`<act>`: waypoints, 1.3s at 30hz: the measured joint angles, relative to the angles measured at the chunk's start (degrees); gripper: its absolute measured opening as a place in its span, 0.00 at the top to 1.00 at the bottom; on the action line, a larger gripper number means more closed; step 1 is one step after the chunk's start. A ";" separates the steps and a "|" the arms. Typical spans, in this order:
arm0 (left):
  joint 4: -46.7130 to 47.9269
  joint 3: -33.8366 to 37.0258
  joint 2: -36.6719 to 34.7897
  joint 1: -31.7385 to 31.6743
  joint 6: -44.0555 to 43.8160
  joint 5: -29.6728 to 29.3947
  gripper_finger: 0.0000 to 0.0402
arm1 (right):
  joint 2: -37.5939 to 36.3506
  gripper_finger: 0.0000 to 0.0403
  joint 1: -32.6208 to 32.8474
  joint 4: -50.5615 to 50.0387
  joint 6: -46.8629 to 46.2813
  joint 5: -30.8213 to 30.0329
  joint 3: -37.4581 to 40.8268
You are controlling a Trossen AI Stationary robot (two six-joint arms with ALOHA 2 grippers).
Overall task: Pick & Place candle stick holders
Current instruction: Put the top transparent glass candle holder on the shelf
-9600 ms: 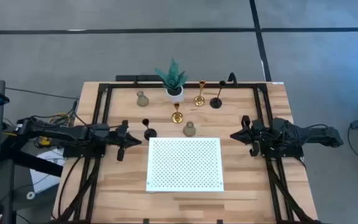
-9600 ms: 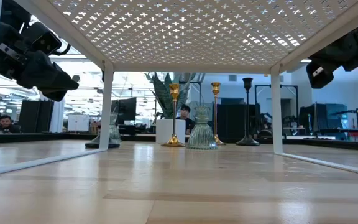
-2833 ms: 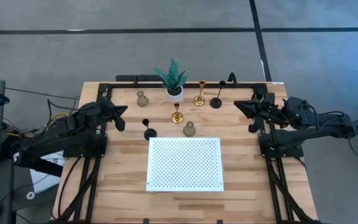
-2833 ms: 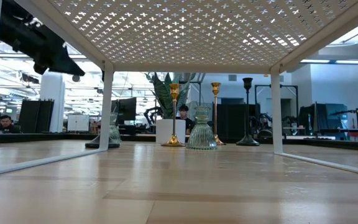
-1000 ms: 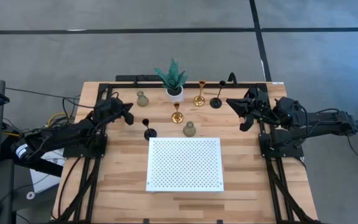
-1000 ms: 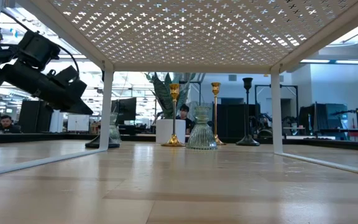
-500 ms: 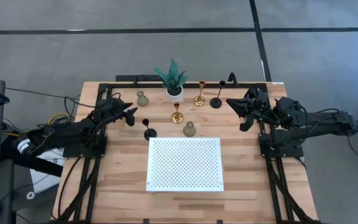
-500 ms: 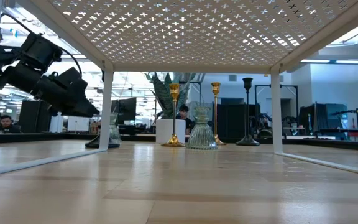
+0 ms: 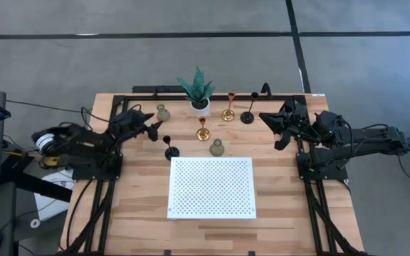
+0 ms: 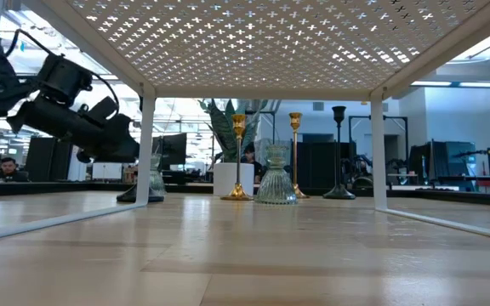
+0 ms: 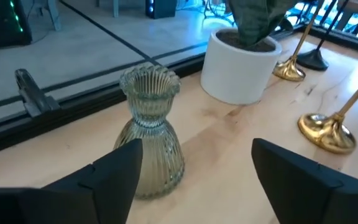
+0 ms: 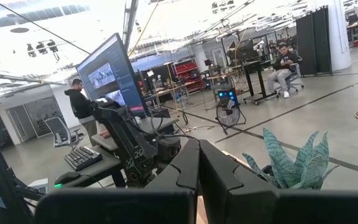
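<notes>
Beside my spread-fingered left gripper [image 9: 153, 129] stands a grey-green holder [image 9: 163, 113]; the potted plant [image 9: 198, 91] is right of it. I count six holders, and my right gripper [image 9: 269, 128] waits, closed.

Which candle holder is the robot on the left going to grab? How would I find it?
Find the spiky green plant in its white pot at the table's far edge. Towards the left arm stands a squat grey-green ribbed holder, with the left tool open beside it. Its twin stands by the white rack.
</notes>
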State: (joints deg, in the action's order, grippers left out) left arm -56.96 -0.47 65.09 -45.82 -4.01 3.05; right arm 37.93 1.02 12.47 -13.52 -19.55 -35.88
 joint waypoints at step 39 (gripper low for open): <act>-2.68 -13.32 14.35 0.00 0.32 -7.95 0.11 | 0.00 1.00 0.04 0.03 0.12 0.00 0.02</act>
State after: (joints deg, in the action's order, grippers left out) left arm -59.64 -13.79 79.44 -45.82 -3.68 -4.90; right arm 37.93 1.06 12.51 -13.40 -19.55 -35.86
